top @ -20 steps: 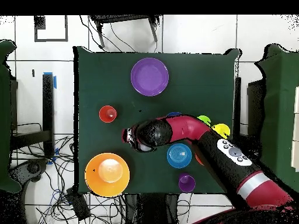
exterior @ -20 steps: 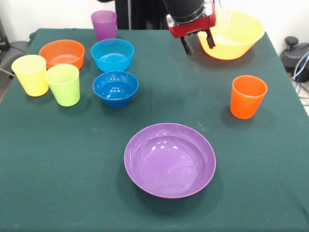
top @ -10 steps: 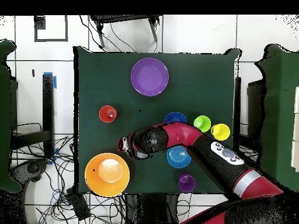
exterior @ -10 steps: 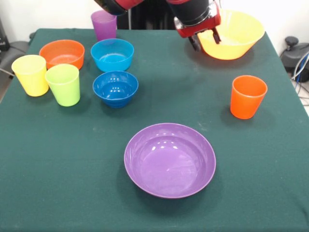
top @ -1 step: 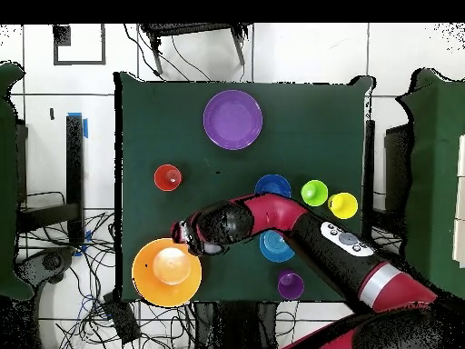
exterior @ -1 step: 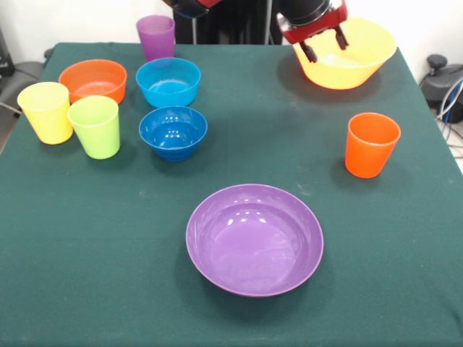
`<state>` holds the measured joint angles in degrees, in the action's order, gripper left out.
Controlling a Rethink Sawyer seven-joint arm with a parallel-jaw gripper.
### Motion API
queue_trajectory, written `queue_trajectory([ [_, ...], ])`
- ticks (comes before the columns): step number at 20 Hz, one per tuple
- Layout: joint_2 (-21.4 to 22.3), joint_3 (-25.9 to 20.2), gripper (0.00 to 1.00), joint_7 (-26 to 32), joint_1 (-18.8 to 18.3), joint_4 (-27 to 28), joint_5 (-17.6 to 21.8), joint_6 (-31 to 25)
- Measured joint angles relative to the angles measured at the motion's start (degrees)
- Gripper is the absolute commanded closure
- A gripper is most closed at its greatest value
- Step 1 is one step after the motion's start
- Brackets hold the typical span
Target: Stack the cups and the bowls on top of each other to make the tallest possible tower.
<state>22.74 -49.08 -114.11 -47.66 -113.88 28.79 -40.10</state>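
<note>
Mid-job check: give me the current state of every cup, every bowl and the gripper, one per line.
Gripper: open, over the rim of the large yellow-orange plastic bowl; that bowl is upright, empty.
Wide purple plastic bowl: upright, empty, alone.
Orange-red plastic cup: upright, unstacked.
Dark blue bowl: upright, empty.
Light blue bowl: upright, empty.
Small orange bowl: upright.
Yellow cup, lime green cup, purple cup: upright, unstacked.
</note>
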Motion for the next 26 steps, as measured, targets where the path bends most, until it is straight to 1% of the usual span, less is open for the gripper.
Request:
queue_trajectory([
  [6,-1.53,-0.15,0.0,0.0,0.27,-0.09,0.71,0.57],
  [11,-4.15,0.72,0.0,0.0,1.18,-0.07,4.36,4.81],
  [18,-5.34,2.77,0.0,0.0,2.15,-0.1,8.44,10.61],
  [26,-5.38,3.44,0.0,0.0,2.14,-0.1,8.96,11.92],
])
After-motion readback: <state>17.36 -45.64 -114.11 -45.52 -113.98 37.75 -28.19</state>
